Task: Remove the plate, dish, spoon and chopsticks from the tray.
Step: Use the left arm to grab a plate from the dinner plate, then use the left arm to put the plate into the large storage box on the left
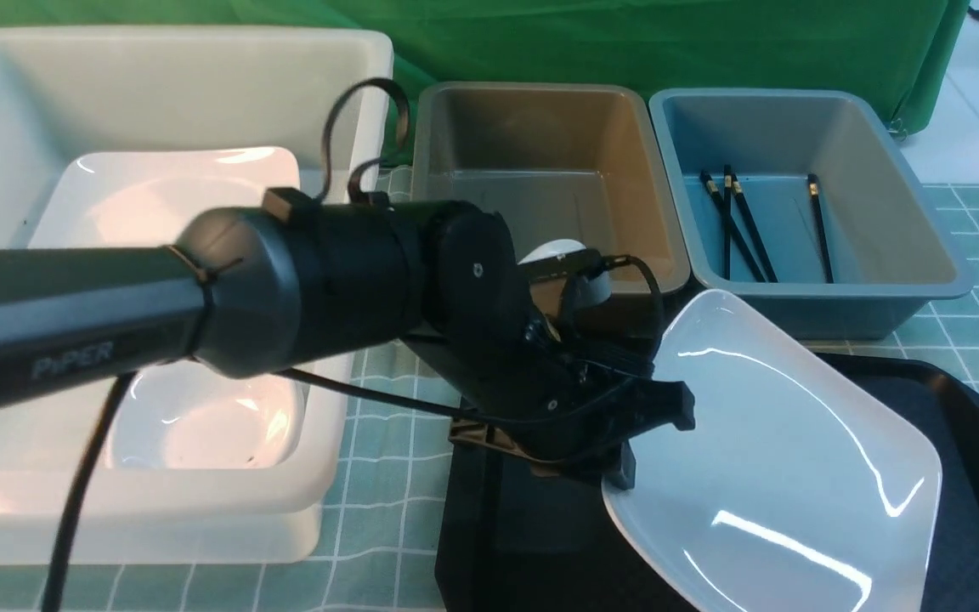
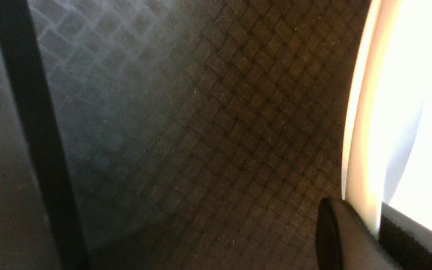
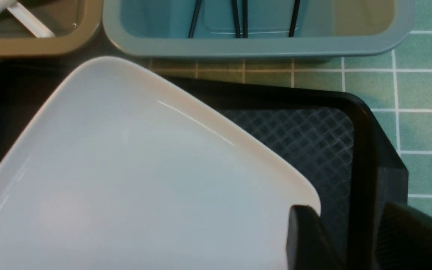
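Low in the front view's right half lies one tray [image 1: 978, 425], black with a diamond-patterned floor; over it stands one plate [image 1: 787, 476], large, white and glossy, tilted, with its far corner rising in front of the bins in the picture; the left gripper [image 1: 647, 438], at lower centre of the frame, is pressed together on the plate's left edge, and the left wrist view shows the rim pinched between its two fingers [image 2: 336, 232]; the right gripper [image 3: 351, 232] has its two fingers spread, one over the plate's corner and one over the tray's rim, with nothing between them; a white rounded thing behind the left arm is too hidden to name; farther back stand three containers; one white tub [image 1: 158, 76] at the left holds two white dishes [image 1: 158, 195]; one brown bin [image 1: 540, 170] sits at upper centre; one blue bin [image 1: 923, 255] at upper right holds four chopsticks [image 1: 744, 229] lying on its floor; everything rests on a green tablecloth [image 1: 387, 442] checked with pale lines; a green curtain [image 1: 625, 42] closes the top of the frame.
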You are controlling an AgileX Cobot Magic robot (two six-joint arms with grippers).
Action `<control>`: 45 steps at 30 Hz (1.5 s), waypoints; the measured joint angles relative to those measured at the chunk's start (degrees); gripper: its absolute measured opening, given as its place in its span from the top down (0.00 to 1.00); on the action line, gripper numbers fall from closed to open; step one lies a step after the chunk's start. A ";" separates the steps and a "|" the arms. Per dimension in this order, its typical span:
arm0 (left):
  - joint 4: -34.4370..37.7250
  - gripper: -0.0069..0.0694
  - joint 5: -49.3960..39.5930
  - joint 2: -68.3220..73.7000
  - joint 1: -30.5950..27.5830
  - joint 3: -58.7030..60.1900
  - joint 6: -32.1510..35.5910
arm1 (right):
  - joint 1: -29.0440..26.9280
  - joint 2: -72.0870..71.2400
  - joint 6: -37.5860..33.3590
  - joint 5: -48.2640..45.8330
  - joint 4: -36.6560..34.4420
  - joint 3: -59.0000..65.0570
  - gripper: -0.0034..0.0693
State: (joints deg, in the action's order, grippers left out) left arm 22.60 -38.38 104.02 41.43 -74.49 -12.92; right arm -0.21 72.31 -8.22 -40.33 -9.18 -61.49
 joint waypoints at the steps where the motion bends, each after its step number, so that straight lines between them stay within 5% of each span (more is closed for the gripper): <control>1: 0.15 0.88 -0.23 -0.05 -0.08 0.00 0.80 | 0.00 0.00 0.00 0.06 0.00 0.00 0.53; 12: 4.49 0.88 -2.63 -0.61 -0.12 0.00 7.06 | 0.00 0.00 0.00 0.11 0.00 0.00 0.53; 45: 6.59 0.87 -4.27 -4.30 -4.67 -1.98 10.47 | 0.00 0.00 0.00 1.15 0.00 0.00 0.56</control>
State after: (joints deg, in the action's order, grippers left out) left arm 29.19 -42.65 99.72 36.76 -76.47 -2.46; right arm -0.21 72.31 -8.22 -39.19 -9.18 -61.49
